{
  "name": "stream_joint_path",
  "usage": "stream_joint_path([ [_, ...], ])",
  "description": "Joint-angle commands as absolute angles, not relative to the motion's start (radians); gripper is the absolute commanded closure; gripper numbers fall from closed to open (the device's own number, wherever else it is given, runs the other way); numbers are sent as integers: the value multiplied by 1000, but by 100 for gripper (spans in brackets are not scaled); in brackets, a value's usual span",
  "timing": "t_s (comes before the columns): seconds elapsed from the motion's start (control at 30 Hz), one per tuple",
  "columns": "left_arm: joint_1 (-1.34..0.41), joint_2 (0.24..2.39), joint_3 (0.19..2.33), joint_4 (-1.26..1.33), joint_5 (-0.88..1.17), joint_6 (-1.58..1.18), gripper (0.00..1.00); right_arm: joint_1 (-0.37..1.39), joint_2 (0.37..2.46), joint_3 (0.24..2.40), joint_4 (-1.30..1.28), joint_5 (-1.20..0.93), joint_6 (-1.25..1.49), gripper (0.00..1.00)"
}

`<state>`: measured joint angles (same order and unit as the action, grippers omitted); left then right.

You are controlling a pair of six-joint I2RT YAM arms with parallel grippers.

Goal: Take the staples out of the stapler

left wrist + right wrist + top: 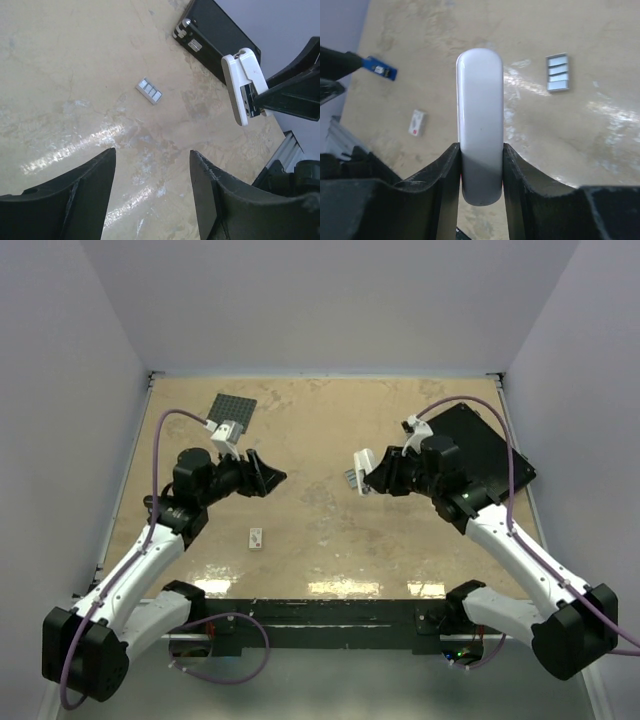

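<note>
My right gripper is shut on a white-and-silver elongated tool and holds it above the table's middle; it also shows in the left wrist view. A small grey cluster of short metallic staples lies on the table just beside that tool. My left gripper is open and empty, above the table left of centre, facing the right gripper. No blue stapler is clearly in view. A small blue piece shows by the left arm; I cannot tell what it is.
A black flat case lies at the back right under the right arm. A dark grey studded plate lies at the back left. A small white tag with a dark mark lies near the front, left of centre.
</note>
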<state>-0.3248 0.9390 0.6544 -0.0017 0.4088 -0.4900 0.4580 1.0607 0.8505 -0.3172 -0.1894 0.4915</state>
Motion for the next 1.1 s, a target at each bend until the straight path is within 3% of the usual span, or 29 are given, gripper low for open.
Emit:
stream_joint_path([
  [0.0,-344,966,583,213,535,-647,36,495,1068,798,-80,-405,572,100],
  [0.2,-445,1020,577,297,476,-632,37,541,1075,730,43,-434,653,100],
  [0.33,-547,1087,577,350,417,-644,29,566,1062,697,78,-376,704,100],
  [0.53,-627,1172,587,394,334,-681,31,575,1083,672,126,-336,758,100],
  [1.07,-681,1269,601,416,288,-718,34,580,1104,696,106,-285,756,100],
])
